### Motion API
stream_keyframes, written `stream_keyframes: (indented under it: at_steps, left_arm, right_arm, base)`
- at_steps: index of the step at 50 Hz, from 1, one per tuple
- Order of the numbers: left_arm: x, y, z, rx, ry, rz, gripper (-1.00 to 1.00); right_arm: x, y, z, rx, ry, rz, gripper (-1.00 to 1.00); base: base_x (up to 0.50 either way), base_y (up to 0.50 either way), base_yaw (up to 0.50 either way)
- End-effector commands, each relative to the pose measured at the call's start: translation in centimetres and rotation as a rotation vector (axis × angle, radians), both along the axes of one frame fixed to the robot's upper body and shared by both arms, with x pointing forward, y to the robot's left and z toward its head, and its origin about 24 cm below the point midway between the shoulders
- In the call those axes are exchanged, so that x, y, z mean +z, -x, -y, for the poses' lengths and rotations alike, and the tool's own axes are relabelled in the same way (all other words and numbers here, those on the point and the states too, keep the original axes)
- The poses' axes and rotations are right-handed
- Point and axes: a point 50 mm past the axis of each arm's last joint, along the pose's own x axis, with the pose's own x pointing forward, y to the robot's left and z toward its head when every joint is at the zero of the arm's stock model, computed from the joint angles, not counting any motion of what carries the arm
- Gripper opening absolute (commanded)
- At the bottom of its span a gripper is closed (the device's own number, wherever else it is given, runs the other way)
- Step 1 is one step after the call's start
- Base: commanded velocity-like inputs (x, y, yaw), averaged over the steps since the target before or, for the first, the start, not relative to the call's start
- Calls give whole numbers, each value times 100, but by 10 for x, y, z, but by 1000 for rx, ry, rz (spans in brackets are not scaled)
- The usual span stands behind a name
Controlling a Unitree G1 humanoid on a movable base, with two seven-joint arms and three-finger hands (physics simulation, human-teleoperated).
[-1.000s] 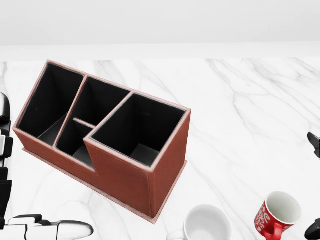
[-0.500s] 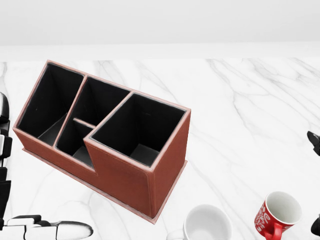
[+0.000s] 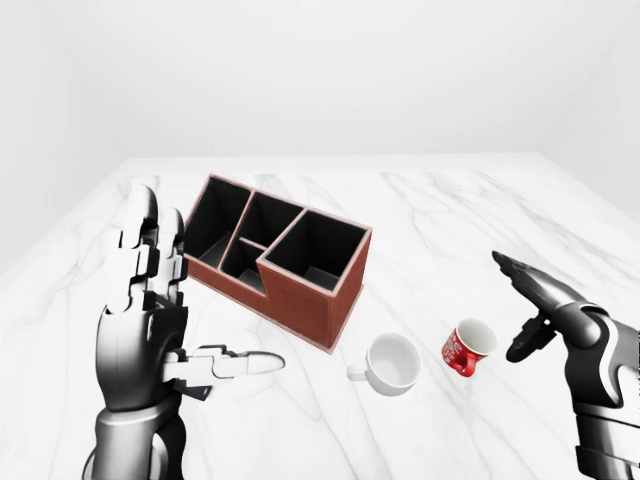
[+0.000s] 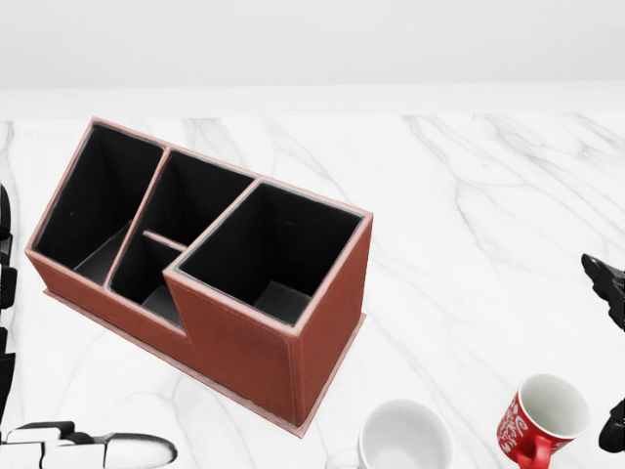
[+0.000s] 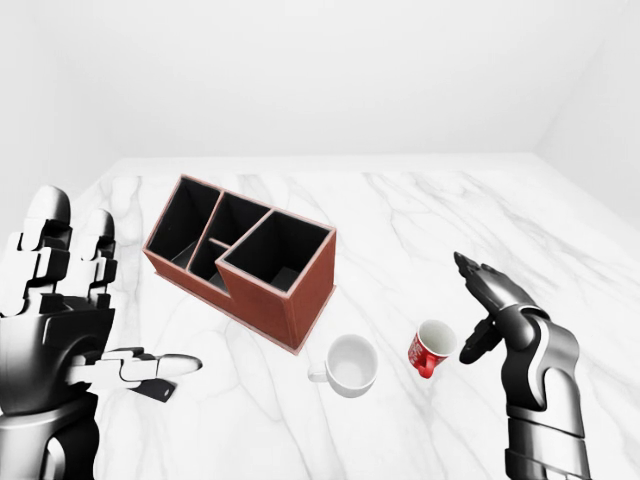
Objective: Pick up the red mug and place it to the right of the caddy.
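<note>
Where veined marble spreads, glossy red mug (image 3: 468,347), boxy leather-look caddy (image 3: 280,258).

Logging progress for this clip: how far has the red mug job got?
Nothing is finished. The red mug sits untouched on the marble table, beside the white mug. The right hand hovers open next to it, not gripping. Grasp, lift and placing right of the caddy remain.

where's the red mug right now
In the left-eye view the red mug sits on the marble table at lower right, between the white mug and the open right robot hand, which is not touching it.
</note>
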Motion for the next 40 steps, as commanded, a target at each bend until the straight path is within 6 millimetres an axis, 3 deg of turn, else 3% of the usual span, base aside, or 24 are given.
stream_keyframes:
  at_steps: [1, 40]
  left_arm:
    - [0, 0, 0, 2, 1, -1, 100]
    - [4, 2, -4, 14, -1, 23, 100]
  right_arm:
    - [-4, -2, -3, 6, 27, -24, 100]
    - [-32, -16, -22, 51, 33, -143, 100]
  base:
    - [0, 0, 0]
    - [0, 0, 0]
